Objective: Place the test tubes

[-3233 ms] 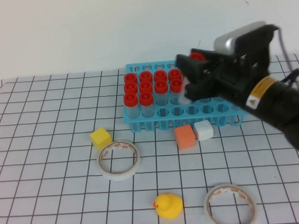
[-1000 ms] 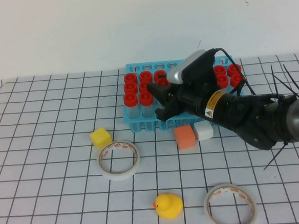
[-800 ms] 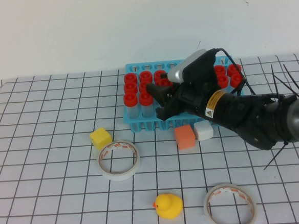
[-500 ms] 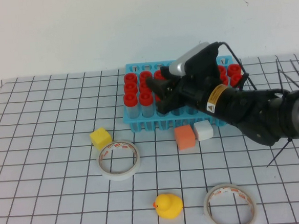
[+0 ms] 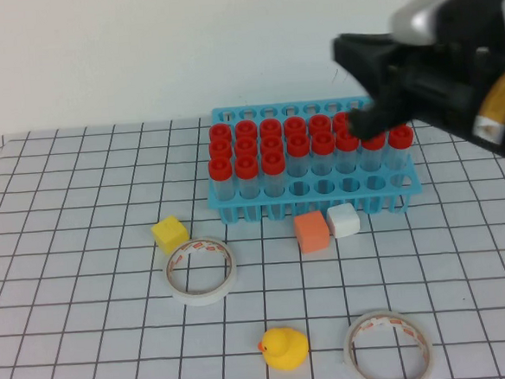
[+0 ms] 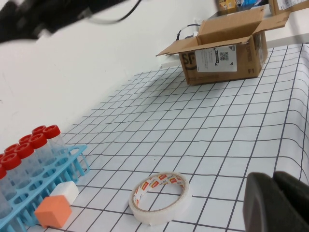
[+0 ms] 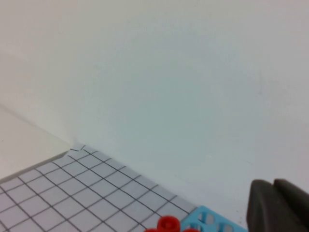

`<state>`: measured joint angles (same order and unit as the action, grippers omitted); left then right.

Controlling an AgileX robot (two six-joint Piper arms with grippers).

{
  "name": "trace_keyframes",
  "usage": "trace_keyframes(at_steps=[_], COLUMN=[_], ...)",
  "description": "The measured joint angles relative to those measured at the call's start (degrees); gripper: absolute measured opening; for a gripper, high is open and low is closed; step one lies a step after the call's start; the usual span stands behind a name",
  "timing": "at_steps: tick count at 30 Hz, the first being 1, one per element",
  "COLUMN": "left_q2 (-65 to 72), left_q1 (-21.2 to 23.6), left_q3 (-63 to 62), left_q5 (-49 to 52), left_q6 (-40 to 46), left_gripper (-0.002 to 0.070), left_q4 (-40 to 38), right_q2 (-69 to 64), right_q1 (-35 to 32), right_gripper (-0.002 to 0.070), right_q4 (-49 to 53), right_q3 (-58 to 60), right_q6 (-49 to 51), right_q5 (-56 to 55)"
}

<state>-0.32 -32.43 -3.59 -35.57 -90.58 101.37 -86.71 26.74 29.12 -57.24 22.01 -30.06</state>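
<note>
High view: right tool [image 5: 362, 82] shut, empty, high at 2 o'clock of rack [image 5: 237, 212]; test tubes [image 5: 272, 164] upright; left tool [image 6: 275, 203] shut, empty, outside this view

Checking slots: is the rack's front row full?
No: three tubes, then empty holes. Right gripper shut above the rack; left gripper shut over the table.

Grid-lined table [image 5: 68, 280]. Blue rack [image 5: 245, 211] is set below the right gripper [image 5: 368, 82]; orange cube [image 5: 311, 231] and white cube [image 5: 344, 219] just past it; yellow cube [image 5: 171, 234], tape roll [image 5: 203, 294], duck [image 5: 285, 348], second tape roll [image 5: 388, 318] farther off.
</note>
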Motion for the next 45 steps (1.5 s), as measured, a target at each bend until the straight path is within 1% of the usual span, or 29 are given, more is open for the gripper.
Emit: trace_keyframes(at_steps=[8,9,11,16,18,23,28,35,37,39,43,44,45], left_q2=[0.0,0.0,0.0,0.0,0.0,0.0,0.0,0.0,0.0,0.0,0.0,0.0,0.0], left_q1=[0.0,0.0,0.0,0.0,0.0,0.0,0.0,0.0,0.0,0.0,0.0,0.0,0.0], left_q3=[0.0,0.0,0.0,0.0,0.0,0.0,0.0,0.0,0.0,0.0,0.0,0.0,0.0], left_q5=[0.0,0.0,0.0,0.0,0.0,0.0,0.0,0.0,0.0,0.0,0.0,0.0,0.0], left_q6=[-0.3,-0.3,-0.3,-0.3,-0.3,-0.3,-0.3,-0.3,-0.3,-0.3,0.0,0.0,0.0], left_gripper=[-0.0001,-0.0001,-0.0001,-0.0001,-0.0001,-0.0001,-0.0001,-0.0001,-0.0001,-0.0001,-0.0001,-0.0001,-0.0001], left_q4=[0.0,0.0,0.0,0.0,0.0,0.0,0.0,0.0,0.0,0.0,0.0,0.0,0.0], right_q2=[24.7,30.8,37.7,54.8,61.5,75.8,80.7,82.2,82.5,82.7,85.1,86.7,87.0], right_q1=[-0.1,-0.1,-0.1,-0.1,-0.1,-0.1,-0.1,-0.1,-0.1,-0.1,-0.1,-0.2,-0.8], right_gripper=[-0.0001,-0.0001,-0.0001,-0.0001,-0.0001,-0.0001,-0.0001,-0.0001,-0.0001,-0.0001,-0.0001,-0.0001,-0.0001], right_q4=[2.3,2.3,2.3,2.2,2.2,2.1,2.0,2.0,0.4,-4.4,-19.8,-26.0,-27.7], right_q3=[18.5,22.3,25.8,32.5,34.7,39.7,43.2,44.0,44.8,46.2,51.4,53.7,54.8], right_q6=[1.3,1.3,1.3,1.6,1.6,1.5,1.4,1.4,1.0,-1.8,-16.3,-21.5,-22.7], right_q5=[3.0,4.9,9.3,24.4,28.9,35.3,36.3,39.3,39.3,39.3,39.8,40.0,40.0])
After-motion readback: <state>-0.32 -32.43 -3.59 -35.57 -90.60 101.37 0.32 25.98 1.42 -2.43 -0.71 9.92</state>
